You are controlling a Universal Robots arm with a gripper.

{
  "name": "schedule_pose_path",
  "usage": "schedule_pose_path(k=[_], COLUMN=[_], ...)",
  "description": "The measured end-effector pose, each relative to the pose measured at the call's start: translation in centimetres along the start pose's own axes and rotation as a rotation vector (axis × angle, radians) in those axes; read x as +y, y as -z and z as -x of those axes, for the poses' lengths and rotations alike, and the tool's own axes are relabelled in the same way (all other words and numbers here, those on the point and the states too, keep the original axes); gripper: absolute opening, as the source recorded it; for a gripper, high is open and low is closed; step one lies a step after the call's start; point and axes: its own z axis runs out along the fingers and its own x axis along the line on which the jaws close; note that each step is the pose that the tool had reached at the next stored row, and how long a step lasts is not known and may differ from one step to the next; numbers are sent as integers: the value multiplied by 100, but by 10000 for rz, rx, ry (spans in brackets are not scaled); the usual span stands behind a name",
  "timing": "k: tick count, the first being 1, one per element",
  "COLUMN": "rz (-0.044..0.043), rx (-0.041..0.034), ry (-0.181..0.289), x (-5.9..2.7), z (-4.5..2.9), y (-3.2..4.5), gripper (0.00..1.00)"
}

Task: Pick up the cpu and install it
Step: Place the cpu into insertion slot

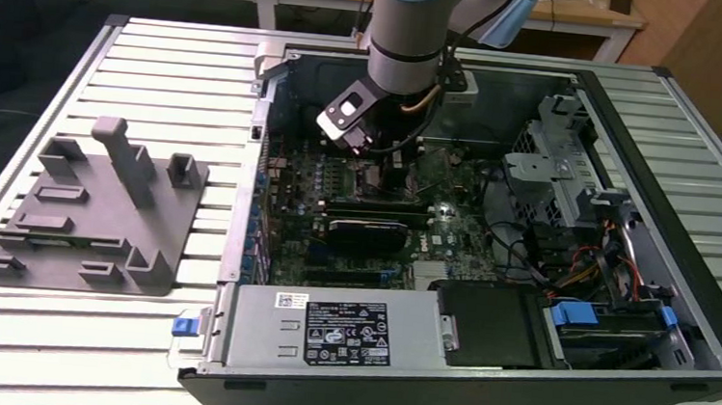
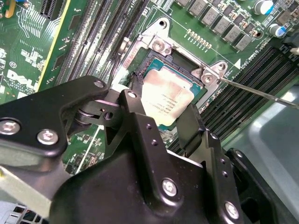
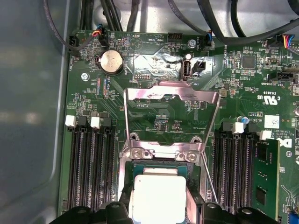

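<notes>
We see dark memory slots (image 3: 91, 168) flanking the steel socket frame (image 3: 161, 154), its hinged plate (image 3: 173, 95) flipped open. The black gripper (image 2: 159, 108) jaws pinch the square silvery cpu (image 2: 167, 100) flat, top up, over that frame.

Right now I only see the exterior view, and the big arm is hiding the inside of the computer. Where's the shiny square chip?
Observer: In both wrist views the cpu is held silvery side up over the socket, between the gripper's fingers. I cannot tell whether it is touching the socket yet.
Operator: Is the socket's lid shut on it?
Observer: No. In the first wrist view the metal lid is swung open, away from the socket.
Operator: And the little lever?
Observer: In the second wrist view the thin lever sticks out free to one side of the socket.
</notes>
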Motion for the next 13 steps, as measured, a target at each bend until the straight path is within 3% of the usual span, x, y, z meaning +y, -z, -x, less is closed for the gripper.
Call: schedule_pose_path(k=[13], rz=[1], rx=[3], ry=[-3], x=[-1], z=[18], y=[-6], gripper=[54])
